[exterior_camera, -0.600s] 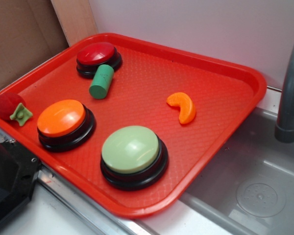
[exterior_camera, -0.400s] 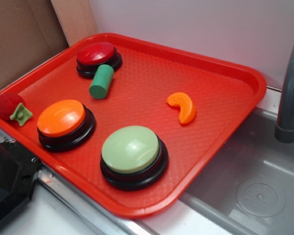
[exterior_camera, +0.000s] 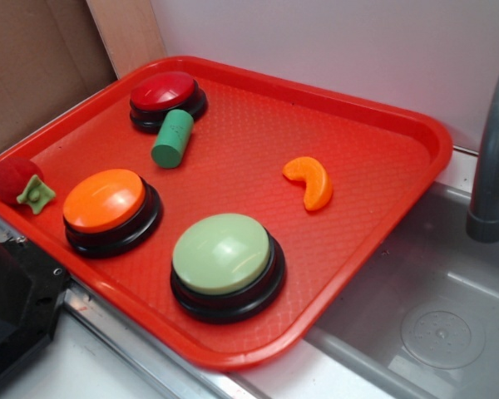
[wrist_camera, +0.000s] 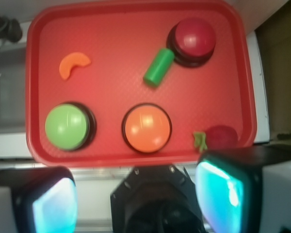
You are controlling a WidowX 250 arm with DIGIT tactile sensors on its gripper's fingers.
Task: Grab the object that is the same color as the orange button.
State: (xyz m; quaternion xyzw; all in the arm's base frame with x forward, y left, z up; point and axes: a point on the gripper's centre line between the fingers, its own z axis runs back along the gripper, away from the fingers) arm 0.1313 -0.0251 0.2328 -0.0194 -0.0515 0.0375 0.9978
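On the right half of the red plastic tray (exterior_camera: 416,133), clear of everything else, lies the small glossy orange crescent toy (exterior_camera: 310,181), same colour as the big orange dome button with black base (exterior_camera: 106,202). Wrist view: the gripper (wrist_camera: 136,194) sits high above the tray's near edge, two pads (wrist_camera: 218,196) wide apart, gripping nothing. Step in hand looks like the approach: travel over to the crescent, line the pads across its narrow width, come straight down, close gently as glossy plastic may slip. Counts: one crescent, three dome buttons (orange, dark red (exterior_camera: 165,91), pale green (exterior_camera: 222,253)), one green cylinder (exterior_camera: 173,138) touching the red button, one red ball with green leaf (exterior_camera: 18,181) at the tray's corner
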